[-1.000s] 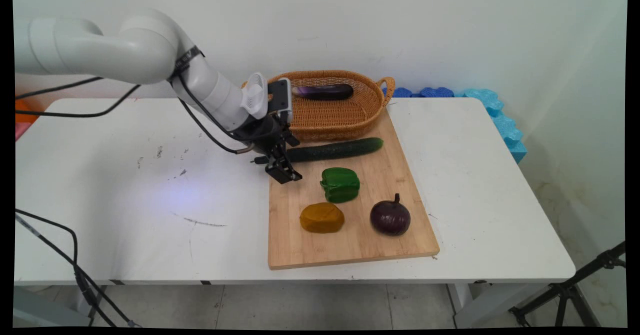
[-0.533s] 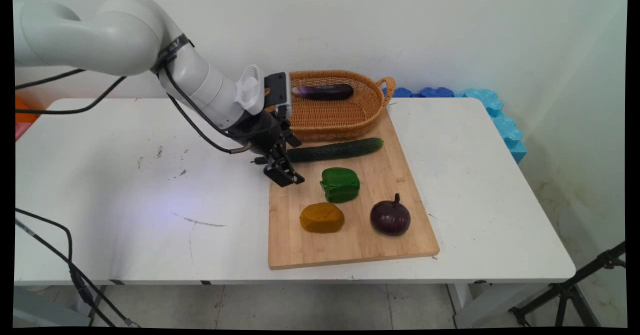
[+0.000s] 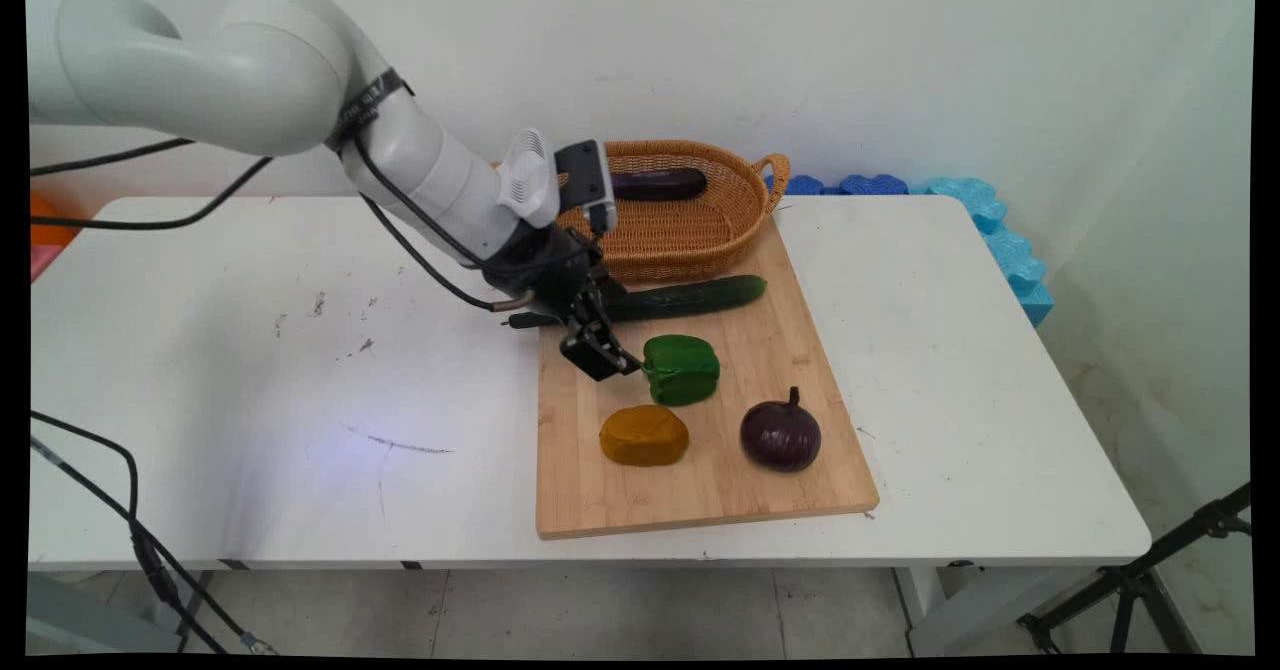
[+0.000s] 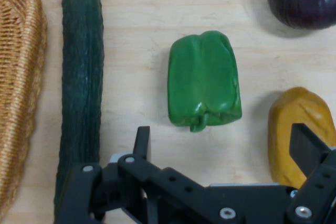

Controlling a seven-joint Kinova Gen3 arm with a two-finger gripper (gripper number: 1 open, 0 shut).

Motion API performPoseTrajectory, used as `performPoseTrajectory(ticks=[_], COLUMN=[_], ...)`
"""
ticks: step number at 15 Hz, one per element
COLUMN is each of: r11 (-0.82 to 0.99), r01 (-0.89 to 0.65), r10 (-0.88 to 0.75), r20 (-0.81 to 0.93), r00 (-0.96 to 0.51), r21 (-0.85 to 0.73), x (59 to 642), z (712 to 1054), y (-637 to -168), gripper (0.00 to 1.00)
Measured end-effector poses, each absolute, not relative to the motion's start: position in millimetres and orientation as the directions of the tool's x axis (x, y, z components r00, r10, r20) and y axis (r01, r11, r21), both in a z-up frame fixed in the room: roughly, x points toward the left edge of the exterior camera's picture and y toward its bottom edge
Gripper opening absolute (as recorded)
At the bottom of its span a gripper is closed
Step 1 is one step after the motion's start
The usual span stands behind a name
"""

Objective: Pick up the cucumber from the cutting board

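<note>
My gripper [image 3: 603,358] hangs low over the wooden cutting board [image 3: 700,495], just left of the green bell pepper [image 3: 681,369], open and holding nothing. In the hand view the gripper [image 4: 220,142] stands open with the green pepper [image 4: 203,81] lying just beyond the gap; one fingertip [image 4: 142,139] is near the long dark cucumber [image 4: 81,77], the other fingertip [image 4: 310,145] overlaps the yellow-orange vegetable [image 4: 296,119]. The cucumber [image 3: 690,298] lies across the board's far part. A round purple eggplant [image 3: 781,435] and the yellow-orange vegetable [image 3: 644,435] sit nearer the front.
A wicker basket [image 3: 690,235] stands at the board's far end with a long purple eggplant [image 3: 660,184] inside; its edge [image 4: 18,103] shows in the hand view. Blue foam pieces [image 3: 985,220] lie along the wall at the back right. Black cables [image 3: 130,510] hang at the table's left front.
The gripper has moved to the right, from the board's left edge to right beside the green pepper. The vegetables have not moved.
</note>
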State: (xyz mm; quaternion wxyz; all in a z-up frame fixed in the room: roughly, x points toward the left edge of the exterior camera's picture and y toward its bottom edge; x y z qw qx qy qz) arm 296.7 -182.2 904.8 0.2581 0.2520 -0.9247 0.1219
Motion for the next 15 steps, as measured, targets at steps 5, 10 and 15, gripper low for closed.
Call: performPoseTrajectory(ticks=[5, 10, 15], r11=[0.836, 0.837, 0.841], r01=[-0.541, -0.541, -0.537], r10=[-0.415, -0.421, -0.419], r20=[0.538, 0.54, 0.547], r00=[-0.734, -0.729, -0.725], r21=[-0.092, -0.079, -0.067], x=[285.5, 273.9, 263.5], z=[884.1, 860.1, 839.9], y=[-195.2, -207.0, -217.1], gripper=[1.0, 1.0, 1.0])
